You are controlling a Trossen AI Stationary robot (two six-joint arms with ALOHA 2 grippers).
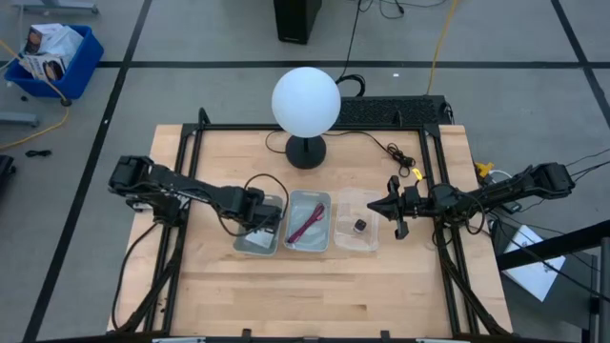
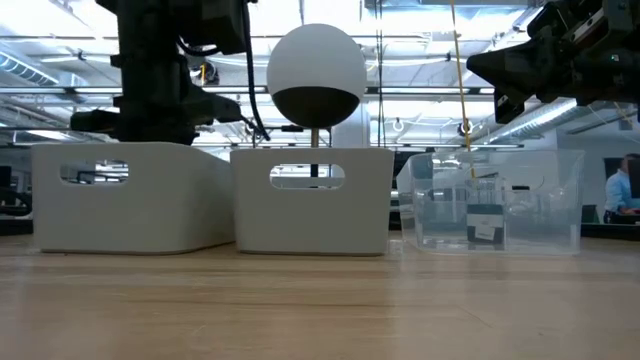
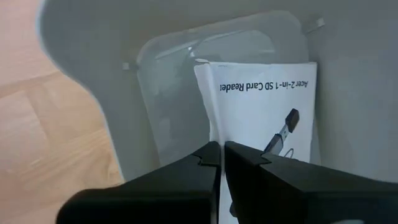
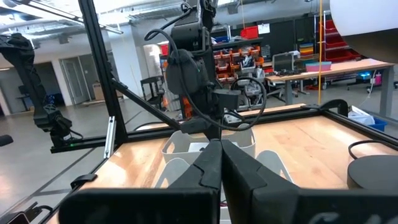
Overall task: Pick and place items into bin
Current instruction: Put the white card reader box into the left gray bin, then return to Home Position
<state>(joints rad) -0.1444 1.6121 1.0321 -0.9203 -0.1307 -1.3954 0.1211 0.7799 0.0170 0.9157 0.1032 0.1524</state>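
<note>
Three bins stand in a row mid-table. The white card (image 3: pixel 261 112), printed with a black pen-like reader, lies in the left grey bin (image 1: pixel 250 244). The dark red cord bundle (image 1: pixel 307 222) rests in the middle grey bin (image 1: pixel 294 202). The tiny black cube (image 1: pixel 360 226) sits on the floor of the clear bin (image 1: pixel 357 200). My left gripper (image 1: pixel 274 213) (image 3: pixel 222 154) hangs over the left bin, pointing down at the card's edge, fingers shut. My right gripper (image 1: pixel 372 206) (image 4: pixel 221 148) is shut and raised by the clear bin's right side. My left gripper points down into the left grey bin, its shut fingertips (image 3: pixel 208 155) over the card's long edge (image 3: pixel 210 134). I cannot tell whether they touch the card, because the fingers hide the spot.
A white globe lamp (image 1: pixel 305 103) stands on a dark base (image 1: pixel 305 151) behind the bins, with cables (image 1: pixel 391 151) trailing to the right. In the low view the bins (image 2: pixel 130 195) (image 2: pixel 312 200) (image 2: pixel 495 205) stand side by side. Bare wood lies toward the near edge (image 1: pixel 315 295).
</note>
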